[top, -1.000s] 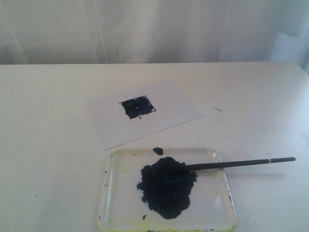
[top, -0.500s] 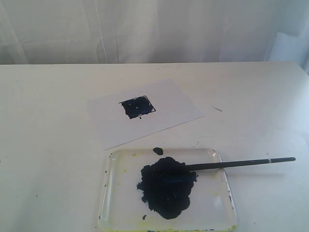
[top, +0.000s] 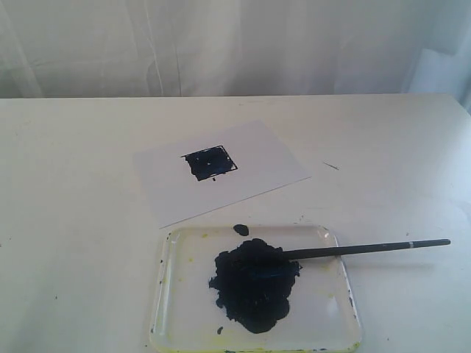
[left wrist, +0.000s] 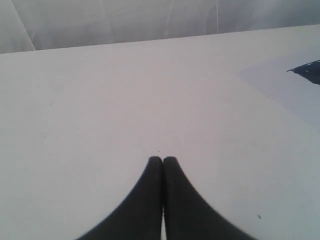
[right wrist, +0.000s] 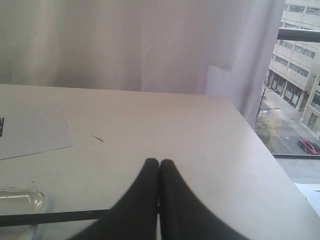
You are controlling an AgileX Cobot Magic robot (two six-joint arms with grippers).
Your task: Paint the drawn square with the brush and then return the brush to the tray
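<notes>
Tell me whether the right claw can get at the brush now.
Probably yes: the brush sticks out past the tray, nothing on its handle, close to the right claw, which is shut.

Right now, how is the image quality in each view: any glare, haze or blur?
Exterior view: hazy, low contrast, curtain backlit, pale glints on the tray rim. Left wrist view: left gripper a soft-edged black silhouette, table tinted pink. Right wrist view: right gripper equally blurred, the brush near it soft, window daylight bright.

Black left gripper [left wrist: 162, 160], right gripper [right wrist: 159, 162] (2 tapered fingers [left wrist: 142, 202] each)
</notes>
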